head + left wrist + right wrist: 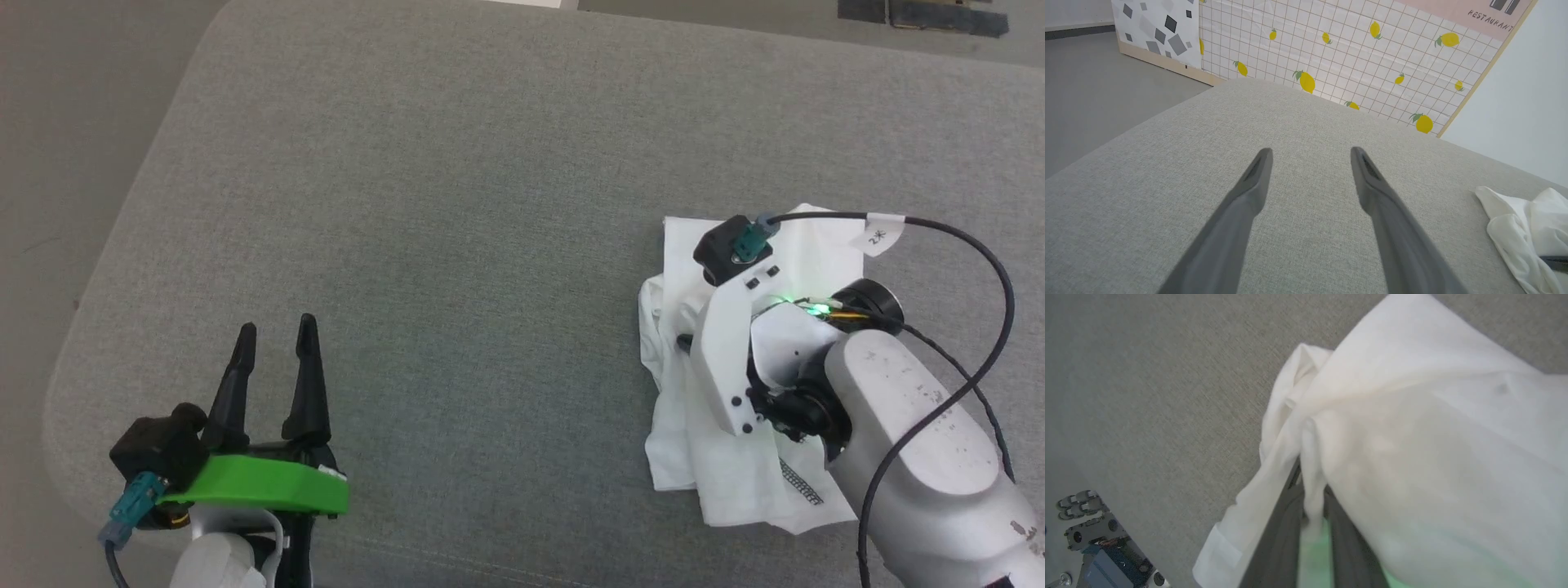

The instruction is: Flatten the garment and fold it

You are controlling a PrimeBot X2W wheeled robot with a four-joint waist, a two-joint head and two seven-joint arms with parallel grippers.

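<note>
Nearest the lens in the head view is the left gripper (pixel 276 327), low in the lower left corner. Its two dark fingers point up the frame and are spread wide with nothing between them. It hangs over bare grey cushion (pixel 457 245), well apart from the work, probably parked there to keep out of the other arm's way. At the lower right, the right arm (pixel 914 425) reaches in from the corner. Its forearm slants up and left, and the wrist bends down so the tool plunges into the garment (pixel 735 482). That white shirt lies in a crumpled heap on the cushion at the right middle of the frame, with a strip of dark zigzag stitching showing near its lower edge.

In the left wrist view, the parted fingers rise from the bottom edge above plain cushion. The garment (pixel 1506 220) sits low at the right edge, and a lemon-printed wall panel (pixel 1331 53) stands behind at the top.

In the right wrist view, the right gripper (pixel 1308 498) is clenched on a fold of the garment. Cloth is pinched between the two dark fingers and drapes over them across the right of the frame. The pinch looks meant to lift the heap and shake it open. Flattening has not yet begun, and no fold is made.
</note>
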